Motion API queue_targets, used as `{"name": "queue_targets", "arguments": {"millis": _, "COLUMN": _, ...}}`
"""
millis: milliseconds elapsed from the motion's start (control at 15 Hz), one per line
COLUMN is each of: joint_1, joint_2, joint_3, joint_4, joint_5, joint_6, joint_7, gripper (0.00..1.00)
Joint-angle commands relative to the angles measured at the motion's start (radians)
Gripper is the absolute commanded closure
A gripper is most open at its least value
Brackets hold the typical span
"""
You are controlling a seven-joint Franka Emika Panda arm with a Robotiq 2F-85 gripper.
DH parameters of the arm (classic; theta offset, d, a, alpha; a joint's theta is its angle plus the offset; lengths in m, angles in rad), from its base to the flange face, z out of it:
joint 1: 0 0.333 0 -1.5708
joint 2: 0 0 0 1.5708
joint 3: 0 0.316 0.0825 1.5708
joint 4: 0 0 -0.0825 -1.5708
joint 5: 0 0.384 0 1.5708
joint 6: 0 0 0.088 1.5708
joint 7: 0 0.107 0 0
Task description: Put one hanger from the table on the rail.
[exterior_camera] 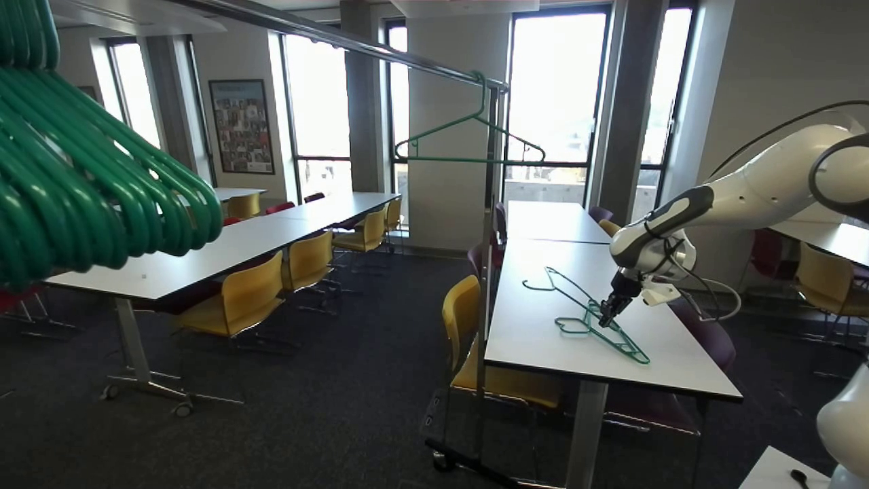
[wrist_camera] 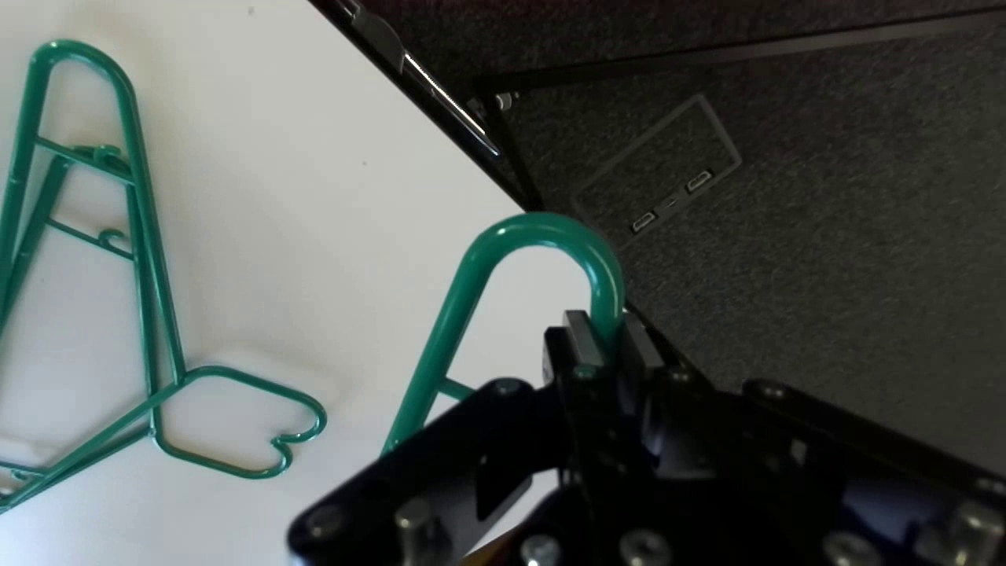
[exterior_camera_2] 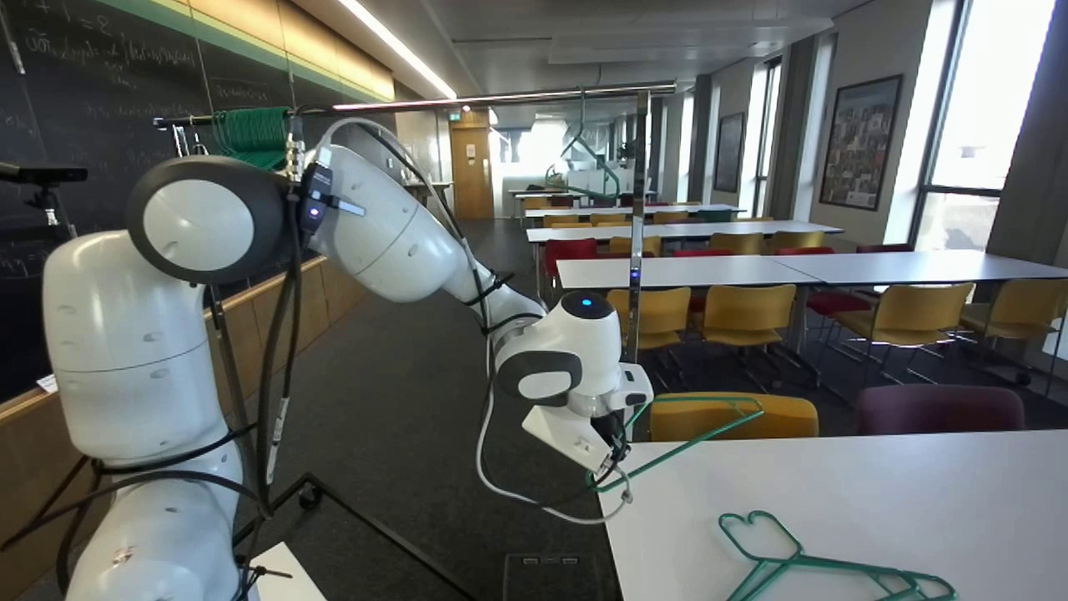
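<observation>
My gripper (wrist_camera: 605, 342) is shut on a thin green hanger (wrist_camera: 538, 228), near one rounded end. The gripper also shows in both exterior views (exterior_camera: 604, 322) (exterior_camera_2: 613, 467). The held hanger (exterior_camera_2: 692, 445) looks lifted over the near end of the white table (wrist_camera: 259, 157) (exterior_camera: 526, 333). Part of it is hidden behind the fingers. Two more green hangers (wrist_camera: 157, 251) (exterior_camera_2: 834, 563) lie overlapping on the table, with their hooks side by side. The dark metal rail (exterior_camera: 380, 51) (exterior_camera_2: 501, 100) runs high above the table, and one green hanger (exterior_camera: 448, 159) hangs near its end.
A slim rack upright (exterior_camera: 490, 204) (exterior_camera_2: 636, 250) stands beside the table. A bundle of green hangers (exterior_camera: 102, 190) (exterior_camera_2: 250, 138) hangs farther along the rail. A yellow chair (exterior_camera: 461, 305) (exterior_camera_2: 734, 417) and a purple chair (exterior_camera_2: 939, 409) stand at the table's sides.
</observation>
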Motion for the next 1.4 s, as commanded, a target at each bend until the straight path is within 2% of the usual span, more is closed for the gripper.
{"name": "queue_targets", "arguments": {"millis": 0, "joint_1": 0.087, "joint_2": -0.153, "joint_3": -0.093, "joint_4": -0.136, "joint_5": -0.031, "joint_6": -0.069, "joint_7": -0.072, "gripper": 0.97}}
{"name": "queue_targets", "arguments": {"millis": 267, "joint_1": 0.178, "joint_2": -0.222, "joint_3": -0.141, "joint_4": -0.177, "joint_5": -0.086, "joint_6": -0.239, "joint_7": -0.135, "gripper": 0.97}}
{"name": "queue_targets", "arguments": {"millis": 600, "joint_1": 0.277, "joint_2": -0.252, "joint_3": -0.135, "joint_4": -0.161, "joint_5": -0.151, "joint_6": -0.392, "joint_7": -0.126, "gripper": 0.97}}
{"name": "queue_targets", "arguments": {"millis": 933, "joint_1": 0.346, "joint_2": -0.221, "joint_3": -0.157, "joint_4": -0.033, "joint_5": -0.041, "joint_6": -0.668, "joint_7": -0.317, "gripper": 0.97}}
{"name": "queue_targets", "arguments": {"millis": 1333, "joint_1": 0.328, "joint_2": -0.116, "joint_3": -0.199, "joint_4": 0.184, "joint_5": 0.097, "joint_6": -1.029, "joint_7": -0.508, "gripper": 0.97}}
